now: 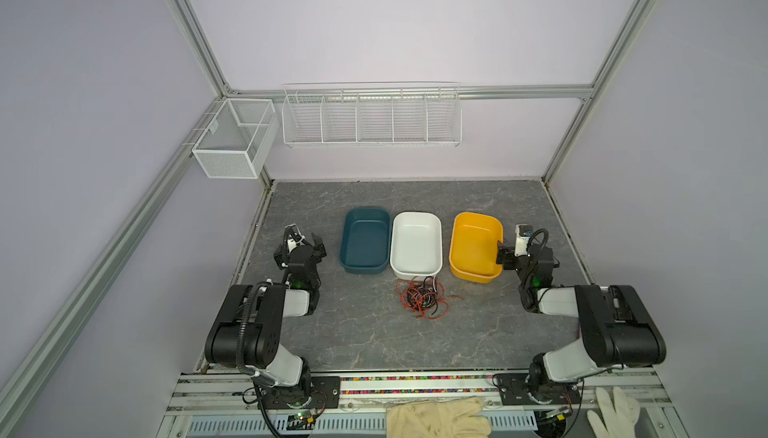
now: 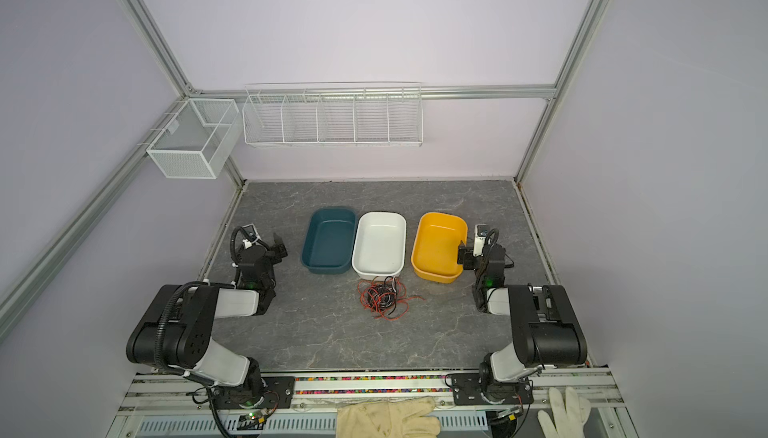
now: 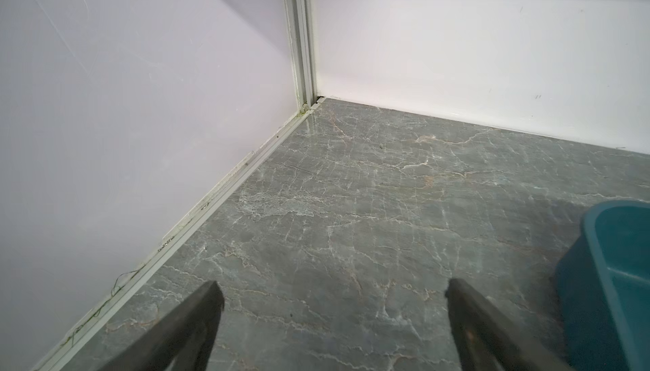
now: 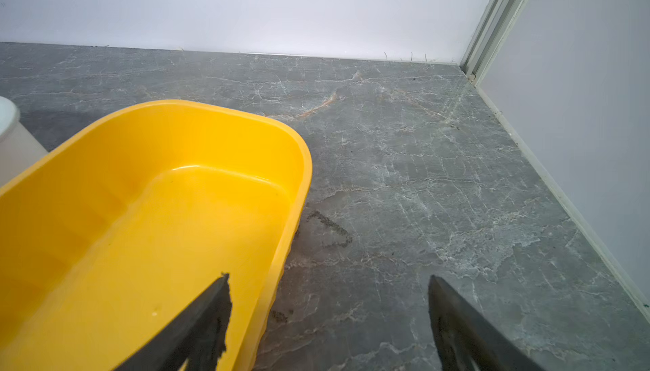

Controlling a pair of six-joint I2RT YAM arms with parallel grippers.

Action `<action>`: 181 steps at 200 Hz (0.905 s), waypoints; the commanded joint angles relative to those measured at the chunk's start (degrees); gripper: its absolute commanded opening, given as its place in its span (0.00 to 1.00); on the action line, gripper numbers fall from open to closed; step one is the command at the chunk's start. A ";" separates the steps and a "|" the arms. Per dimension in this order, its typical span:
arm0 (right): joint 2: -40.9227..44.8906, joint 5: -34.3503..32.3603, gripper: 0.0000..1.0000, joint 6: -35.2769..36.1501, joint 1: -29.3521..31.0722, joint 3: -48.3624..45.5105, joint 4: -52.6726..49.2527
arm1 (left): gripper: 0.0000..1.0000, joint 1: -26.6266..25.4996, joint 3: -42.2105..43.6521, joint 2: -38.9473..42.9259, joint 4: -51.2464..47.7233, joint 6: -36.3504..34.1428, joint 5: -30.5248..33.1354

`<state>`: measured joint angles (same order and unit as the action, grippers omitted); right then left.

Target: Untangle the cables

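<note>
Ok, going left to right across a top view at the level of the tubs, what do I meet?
First the left pincer → dark teal tub → white tub → yellow tub → right pincer, open over that tub's right rim. The cable tangle lies nearer, mostly in front of the white tub, so it is left out.

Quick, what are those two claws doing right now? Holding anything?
Left gripper: open, holding nothing.
Right gripper: open, holding nothing.
</note>
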<state>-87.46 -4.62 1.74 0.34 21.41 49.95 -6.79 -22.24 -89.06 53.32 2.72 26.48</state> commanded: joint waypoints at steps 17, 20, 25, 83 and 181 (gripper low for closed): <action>-0.27 0.76 0.88 0.46 -0.40 0.65 -0.03 | 0.99 0.19 0.51 -0.33 1.25 -0.78 -0.55; -0.27 0.76 0.89 0.46 -0.42 0.67 -0.03 | 0.99 0.21 0.53 -0.33 1.26 -0.79 -0.52; -0.37 0.73 0.89 0.46 -0.39 0.66 -0.03 | 0.99 0.21 0.52 -0.28 1.26 -0.79 -0.55; -0.31 0.76 0.89 0.46 -0.39 0.67 -0.04 | 0.99 0.19 0.53 -0.36 1.26 -0.76 -0.51; 8.17 -2.93 0.88 -0.20 0.09 7.08 -17.61 | 0.99 0.21 0.49 -0.37 1.26 -0.78 -0.55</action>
<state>-86.06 -4.67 1.74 0.36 22.13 46.09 -6.79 -22.24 -89.06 53.32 2.72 26.48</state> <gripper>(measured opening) 0.881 0.988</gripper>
